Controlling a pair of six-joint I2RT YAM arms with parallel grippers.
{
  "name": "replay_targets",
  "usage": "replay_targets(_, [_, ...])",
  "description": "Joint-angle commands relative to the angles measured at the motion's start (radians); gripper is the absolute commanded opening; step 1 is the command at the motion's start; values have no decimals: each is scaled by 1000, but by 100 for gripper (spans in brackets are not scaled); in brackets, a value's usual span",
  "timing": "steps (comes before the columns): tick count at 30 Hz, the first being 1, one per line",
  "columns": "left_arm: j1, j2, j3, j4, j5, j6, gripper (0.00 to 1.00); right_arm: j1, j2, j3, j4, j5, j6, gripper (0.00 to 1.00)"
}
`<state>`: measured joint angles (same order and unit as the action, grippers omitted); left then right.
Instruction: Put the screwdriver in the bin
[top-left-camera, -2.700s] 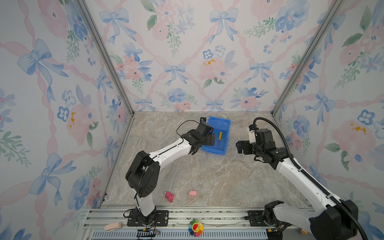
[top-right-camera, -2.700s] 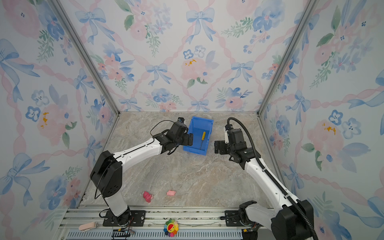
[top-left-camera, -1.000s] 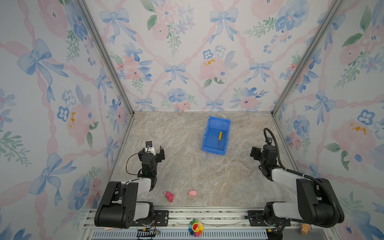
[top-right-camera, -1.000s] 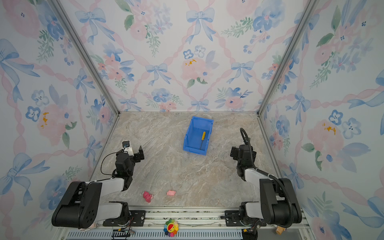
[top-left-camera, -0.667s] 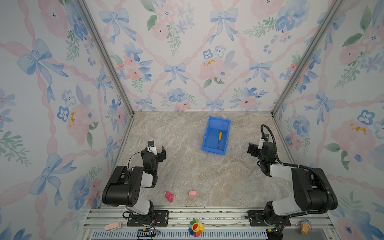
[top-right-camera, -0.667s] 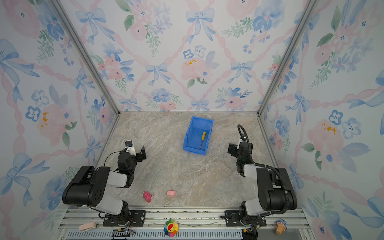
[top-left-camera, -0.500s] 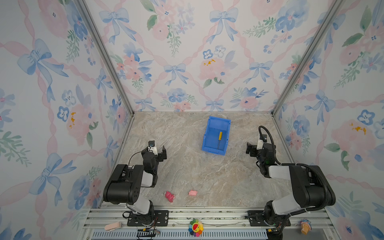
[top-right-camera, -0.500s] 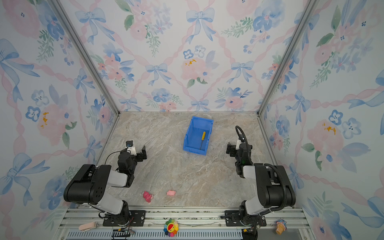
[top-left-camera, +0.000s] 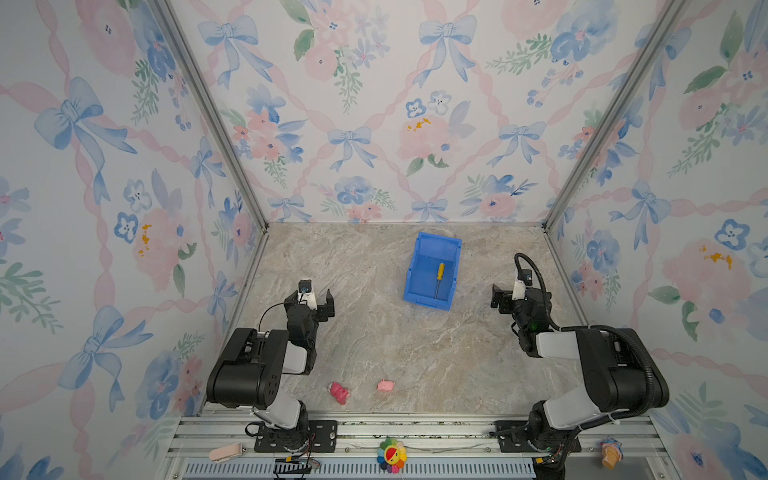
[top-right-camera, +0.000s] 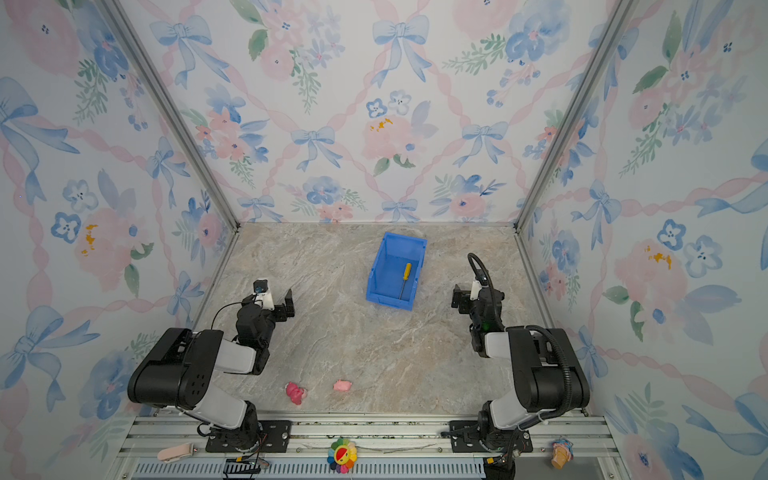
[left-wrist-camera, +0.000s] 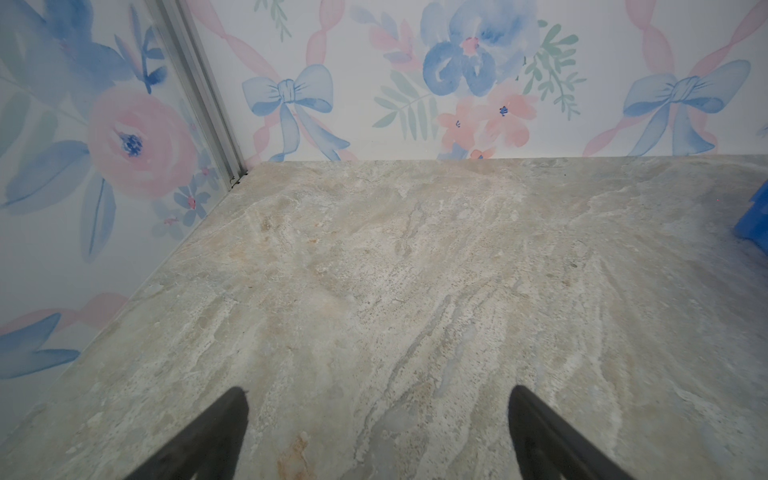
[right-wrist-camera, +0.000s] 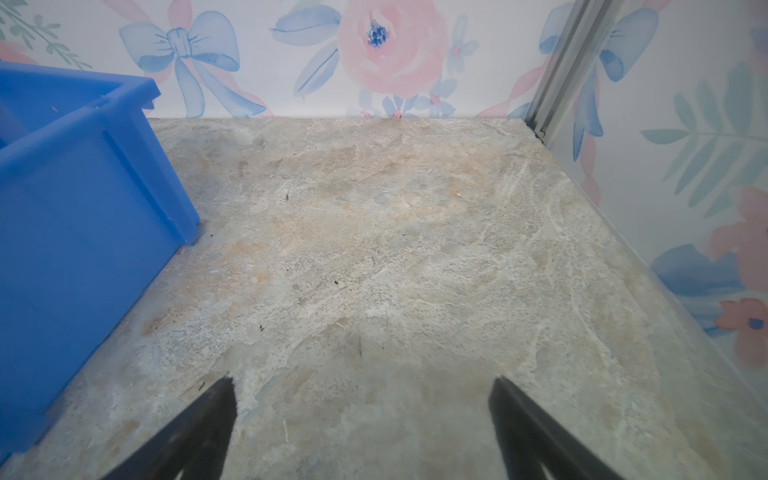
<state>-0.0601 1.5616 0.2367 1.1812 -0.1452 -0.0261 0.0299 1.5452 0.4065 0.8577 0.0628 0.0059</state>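
Observation:
The blue bin (top-left-camera: 439, 246) (top-right-camera: 404, 245) stands at the back middle of the marble table. The yellow-handled screwdriver (top-left-camera: 439, 277) (top-right-camera: 405, 277) lies inside it on the bin floor, handle toward the back wall. My left gripper (top-left-camera: 311, 301) (top-right-camera: 272, 305) sits open and empty, low over the table at the left, far from the bin. In the left wrist view the gripper (left-wrist-camera: 377, 395) frames bare marble, with a corner of the bin (left-wrist-camera: 754, 224) at the edge. My right gripper (top-left-camera: 513, 297) (right-wrist-camera: 362, 383) is open and empty, just right of the bin (right-wrist-camera: 83, 199).
Two small pink toys (top-left-camera: 338, 392) (top-left-camera: 386, 385) lie near the table's front edge. A rainbow flower toy (top-left-camera: 392, 453) rests on the front rail. Flowered walls close in the table on three sides, and both arms are folded near the front.
Both arms drew back from the bin to folded poses near the front. Over the last second the grippers only rose slightly. The screwdriver stayed in the bin.

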Motion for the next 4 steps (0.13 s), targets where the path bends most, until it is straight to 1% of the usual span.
replay_targets(1, [18,5,12,11,39,9,98,11,4,-5,30,-6,-14,97])
replay_targets(4, [14,1,9,11,31,8,98,11,4,-6,32,-6,-14,97])
